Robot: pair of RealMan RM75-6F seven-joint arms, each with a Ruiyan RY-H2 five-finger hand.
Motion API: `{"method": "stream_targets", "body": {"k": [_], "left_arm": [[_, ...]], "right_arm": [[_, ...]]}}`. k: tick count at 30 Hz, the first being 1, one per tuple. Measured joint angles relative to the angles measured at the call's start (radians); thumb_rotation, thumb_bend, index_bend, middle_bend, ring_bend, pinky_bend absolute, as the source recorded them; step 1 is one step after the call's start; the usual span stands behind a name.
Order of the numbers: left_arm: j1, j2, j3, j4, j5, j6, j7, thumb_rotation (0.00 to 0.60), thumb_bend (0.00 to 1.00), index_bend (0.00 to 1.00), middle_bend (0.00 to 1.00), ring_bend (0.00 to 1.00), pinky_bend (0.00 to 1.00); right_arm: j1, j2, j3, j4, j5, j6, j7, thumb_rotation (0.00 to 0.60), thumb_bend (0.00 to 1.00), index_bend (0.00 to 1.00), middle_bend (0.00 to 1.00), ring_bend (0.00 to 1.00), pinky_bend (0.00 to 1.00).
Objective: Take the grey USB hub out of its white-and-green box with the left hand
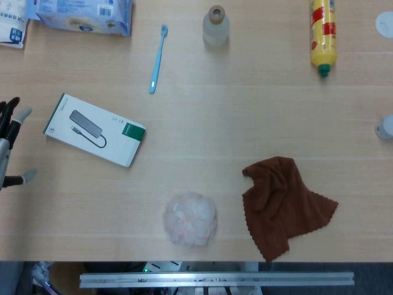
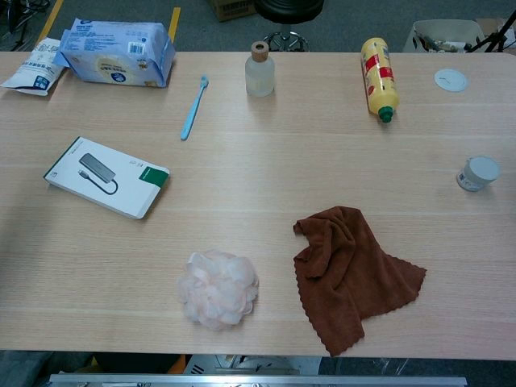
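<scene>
The white-and-green box (image 1: 95, 129) lies flat and closed at the table's left, a picture of the grey USB hub printed on its lid; the chest view shows the box (image 2: 106, 176) too. The hub itself is hidden inside. My left hand (image 1: 10, 142) shows at the left edge of the head view, fingers spread apart and holding nothing, a short way left of the box and not touching it. The chest view does not show it. My right hand appears in neither view.
A blue toothbrush (image 1: 158, 59), a glass bottle (image 1: 215, 26) and a yellow bottle (image 1: 323, 38) lie at the back. A wipes pack (image 1: 86, 15) sits back left. A pink bath pouf (image 1: 190, 218) and brown cloth (image 1: 284, 204) lie near the front edge. A small jar (image 2: 477, 172) stands at right.
</scene>
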Motion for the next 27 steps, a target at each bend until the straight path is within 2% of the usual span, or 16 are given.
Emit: {"method": "stream_targets", "body": {"k": [8,17,27], "left_arm": [[-0.088,-0.010,0.008,0.070,0.037,-0.107,-0.052,0.600,0.00,0.02,0.00,0.00,0.18],[-0.177,-0.047,0.017,0.179,0.064,-0.211,-0.099,0.600,0.00,0.00,0.00,0.00,0.19],[-0.240,-0.108,0.032,0.308,0.066,-0.285,-0.102,0.600,0.00,0.00,0.00,0.00,0.13]], "right_arm": [[0.030,0.026,0.018,-0.041,0.015,-0.028,-0.044,0.600,0.00,0.35,0.23,0.07,0.17],[0.043,0.032,0.022,-0.041,0.030,-0.043,-0.045,0.600,0.00,0.35,0.23,0.07,0.17],[0.050,0.026,0.016,-0.027,0.038,-0.054,-0.039,0.600,0.00,0.35,0.23,0.07,0.17]]}}
